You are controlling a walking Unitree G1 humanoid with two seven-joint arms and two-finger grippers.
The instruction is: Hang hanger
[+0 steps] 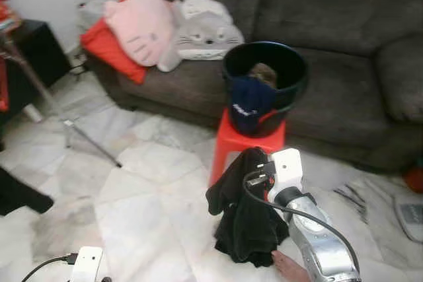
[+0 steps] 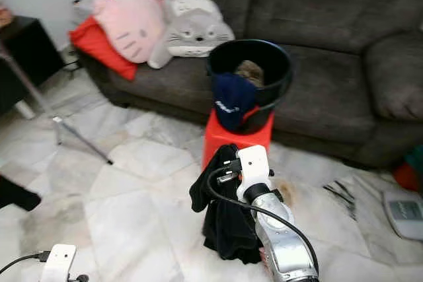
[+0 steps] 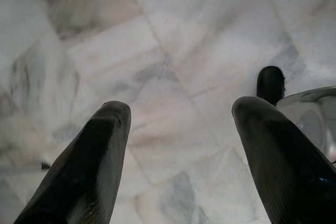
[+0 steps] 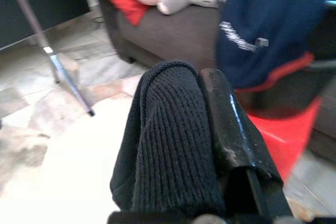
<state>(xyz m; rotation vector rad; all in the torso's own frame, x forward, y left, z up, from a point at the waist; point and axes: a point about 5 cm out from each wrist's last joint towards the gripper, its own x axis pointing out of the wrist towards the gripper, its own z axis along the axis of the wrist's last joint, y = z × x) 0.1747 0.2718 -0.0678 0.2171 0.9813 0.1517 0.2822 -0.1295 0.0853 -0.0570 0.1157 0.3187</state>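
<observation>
A black knit garment hangs in a bunch from my right gripper, low over the marble floor just in front of the red stool. The cloth wraps over the fingers, so only one black finger shows in the right wrist view, pressed against the fabric. The right gripper is shut on the garment. My left gripper hangs open above bare floor tiles at the lower left, holding nothing. Its white wrist shows at the bottom edge. I can make out no hanger.
A black bucket with a navy cloth over its rim stands on the stool against the dark sofa. Pink and grey cushions lie at the left. A metal stand leg crosses the floor. A person's foot is by the garment.
</observation>
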